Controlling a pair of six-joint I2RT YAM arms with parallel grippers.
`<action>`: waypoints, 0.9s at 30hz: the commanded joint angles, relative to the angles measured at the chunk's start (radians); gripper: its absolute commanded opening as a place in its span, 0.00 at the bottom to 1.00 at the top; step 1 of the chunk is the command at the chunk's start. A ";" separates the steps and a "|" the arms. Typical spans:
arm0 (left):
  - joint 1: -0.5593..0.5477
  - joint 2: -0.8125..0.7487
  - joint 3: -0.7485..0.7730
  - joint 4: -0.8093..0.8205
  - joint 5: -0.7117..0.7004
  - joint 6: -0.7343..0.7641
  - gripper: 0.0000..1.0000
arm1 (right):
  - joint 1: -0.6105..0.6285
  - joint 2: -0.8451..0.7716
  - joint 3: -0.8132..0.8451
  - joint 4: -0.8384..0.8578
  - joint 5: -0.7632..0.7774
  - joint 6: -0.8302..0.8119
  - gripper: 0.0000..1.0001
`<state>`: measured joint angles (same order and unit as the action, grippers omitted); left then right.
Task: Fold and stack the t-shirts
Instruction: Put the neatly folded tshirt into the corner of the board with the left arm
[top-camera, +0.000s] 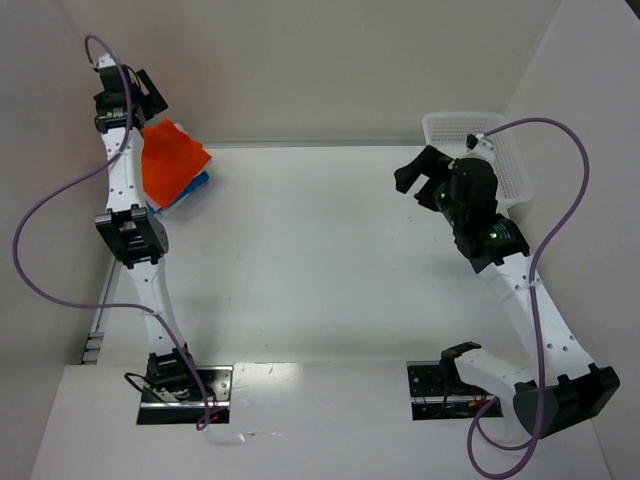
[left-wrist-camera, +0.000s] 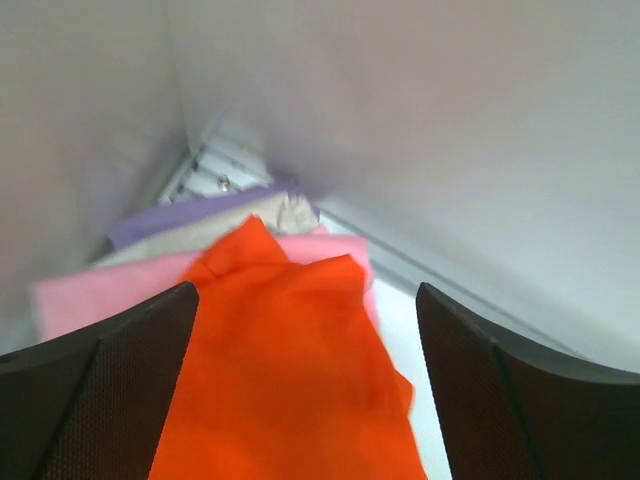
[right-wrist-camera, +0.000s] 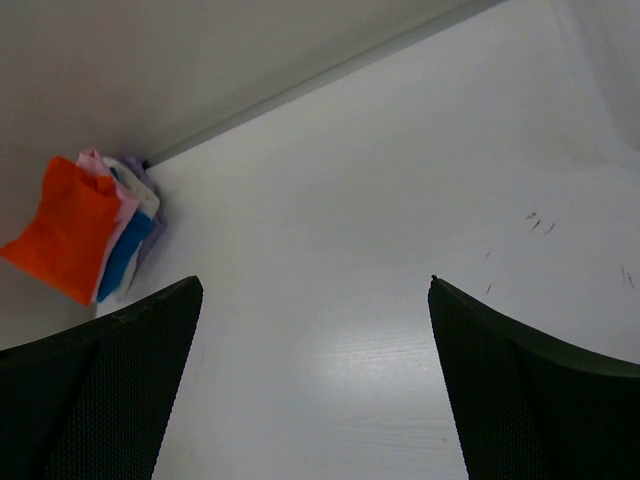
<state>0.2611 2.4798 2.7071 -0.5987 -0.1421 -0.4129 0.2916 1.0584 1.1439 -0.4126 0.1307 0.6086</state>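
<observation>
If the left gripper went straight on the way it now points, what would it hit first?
Most likely the back wall; the orange t-shirt lies below the left gripper's line and fills the gap between its open jaws. The wrist view does not show how far off it is.

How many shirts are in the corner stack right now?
5, all stacked in the far left corner: orange on top, pink under it, then blue, cream and lavender lower down. More may be hidden.

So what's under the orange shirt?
A pink shirt lies directly under the orange shirt, with a blue shirt, cream cloth and purple cloth lower. Only edges show; the rest is covered.
</observation>
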 joint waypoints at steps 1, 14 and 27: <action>0.015 -0.225 0.036 0.022 0.004 0.052 0.97 | -0.003 -0.018 0.108 -0.052 0.113 -0.067 0.99; 0.015 -0.973 -0.905 0.049 0.252 0.088 1.00 | -0.048 -0.064 0.065 -0.092 0.136 -0.141 0.99; -0.128 -1.440 -1.538 0.040 0.268 0.049 1.00 | -0.057 -0.192 -0.107 -0.034 0.026 -0.159 1.00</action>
<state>0.1493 1.1122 1.2064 -0.5808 0.1364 -0.3462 0.2424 0.9180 1.0637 -0.4999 0.1898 0.4557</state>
